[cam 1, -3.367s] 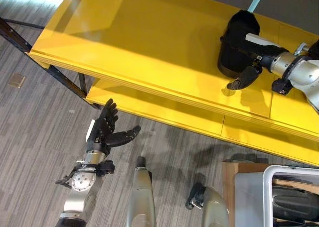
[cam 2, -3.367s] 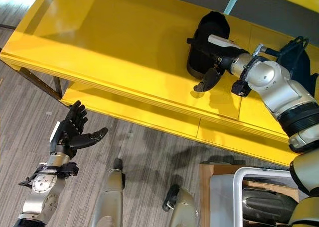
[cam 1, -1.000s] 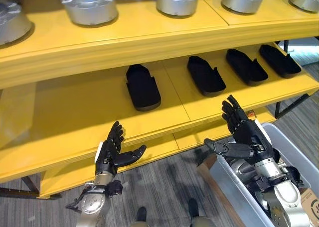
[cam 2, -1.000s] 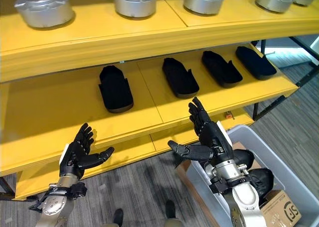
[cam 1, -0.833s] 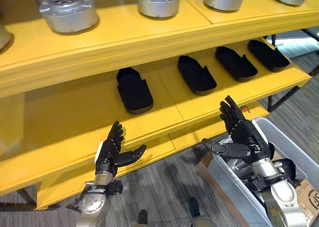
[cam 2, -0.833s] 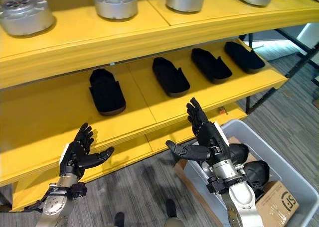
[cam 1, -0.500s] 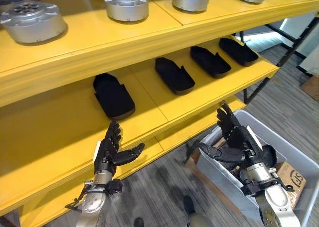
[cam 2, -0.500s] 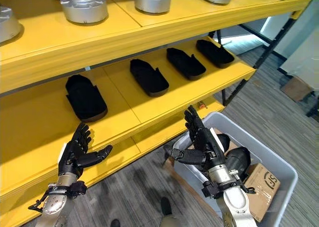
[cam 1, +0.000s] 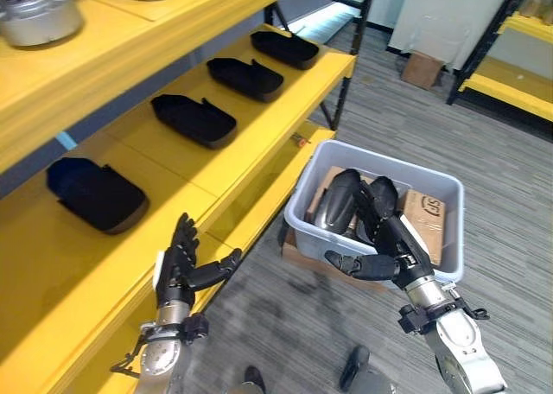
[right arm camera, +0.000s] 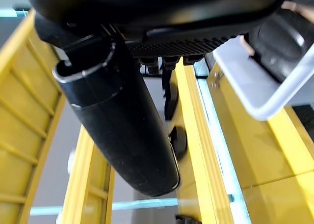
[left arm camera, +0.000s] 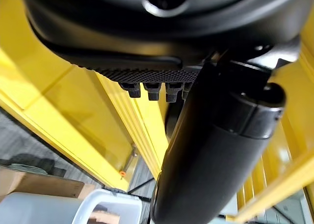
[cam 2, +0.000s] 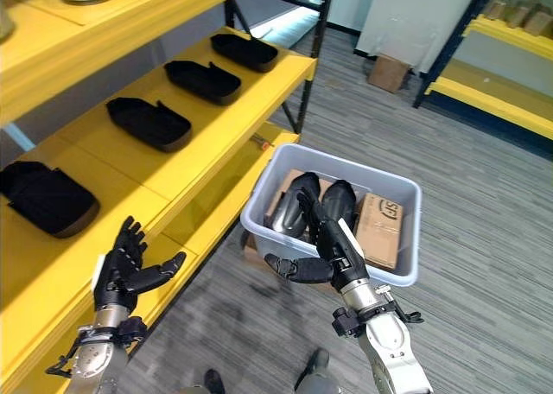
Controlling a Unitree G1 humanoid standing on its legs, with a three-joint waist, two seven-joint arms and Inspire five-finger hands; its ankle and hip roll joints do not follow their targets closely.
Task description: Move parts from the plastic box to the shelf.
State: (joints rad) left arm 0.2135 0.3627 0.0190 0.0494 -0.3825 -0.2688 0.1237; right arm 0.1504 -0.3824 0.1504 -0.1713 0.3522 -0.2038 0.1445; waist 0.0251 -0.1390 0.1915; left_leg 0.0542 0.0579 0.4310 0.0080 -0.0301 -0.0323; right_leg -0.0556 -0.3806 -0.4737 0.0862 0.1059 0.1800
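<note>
A grey plastic box (cam 1: 393,158) stands on the floor beside the yellow shelf (cam 1: 259,126). Black rounded parts (cam 1: 339,202) lie inside it next to a cardboard piece (cam 1: 422,221). My right hand (cam 1: 390,247) is open, palm turned inward, held just over the box's near rim, holding nothing. My left hand (cam 1: 177,269) is open and empty in front of the shelf's lower edge. Several black parts (cam 1: 194,120) lie in a row on the middle shelf level. The right wrist view shows the box rim (right arm camera: 267,89) past the thumb.
Silver round parts (cam 1: 39,14) sit on the upper shelf level. A brown carton (cam 1: 422,68) stands on the grey floor farther off, near a second yellow rack (cam 1: 510,79). Open floor lies right of the box.
The camera has swung right, from the shelf to the box, which now sits mid-view. Both hands stay open and empty; the right hand is now at the box's near rim.
</note>
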